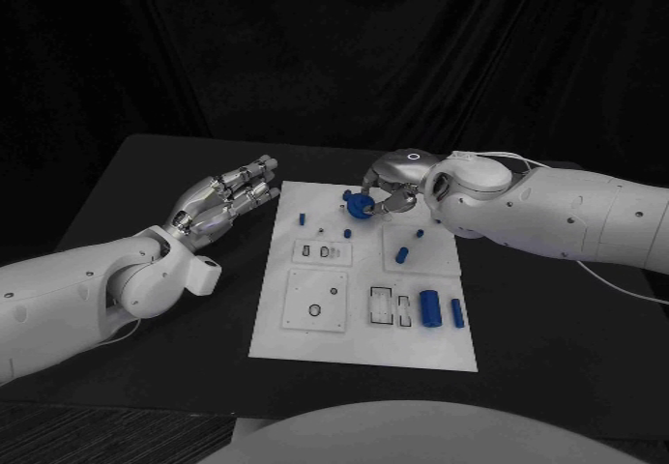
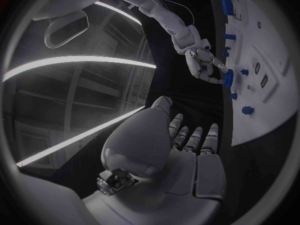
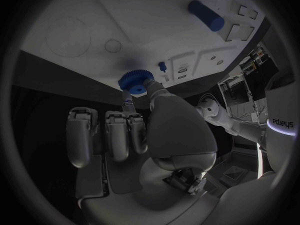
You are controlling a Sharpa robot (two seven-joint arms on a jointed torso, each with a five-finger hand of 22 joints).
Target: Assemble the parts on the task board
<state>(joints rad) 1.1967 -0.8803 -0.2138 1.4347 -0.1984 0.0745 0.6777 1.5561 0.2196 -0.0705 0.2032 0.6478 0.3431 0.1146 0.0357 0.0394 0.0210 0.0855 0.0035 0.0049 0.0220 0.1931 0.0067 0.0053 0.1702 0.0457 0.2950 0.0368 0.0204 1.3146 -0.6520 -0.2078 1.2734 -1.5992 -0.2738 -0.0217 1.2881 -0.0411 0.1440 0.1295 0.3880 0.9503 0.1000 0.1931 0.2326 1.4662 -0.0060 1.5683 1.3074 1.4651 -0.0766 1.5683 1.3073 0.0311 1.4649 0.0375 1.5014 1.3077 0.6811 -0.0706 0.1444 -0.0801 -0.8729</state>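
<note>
My right robot hand point(image 1: 394, 196) pinches a blue gear point(image 1: 362, 207) over the task board point(image 1: 365, 340); left robot hand point(image 1: 223, 201) spread, most parts point(image 1: 431, 307) still loose.

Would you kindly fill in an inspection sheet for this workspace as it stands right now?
Surface: black table, the white board in its middle.
Job's things: a blue gear held over the board's far end; a blue cylinder and smaller blue parts on the board.
Clutter: nothing seen.
Hands: the right hand pinches the gear; the left hand is open beside the board's left edge, holding nothing.
Cables: a thin cable hangs along the right arm.
Surroundings: dark curtain behind the table.
</note>
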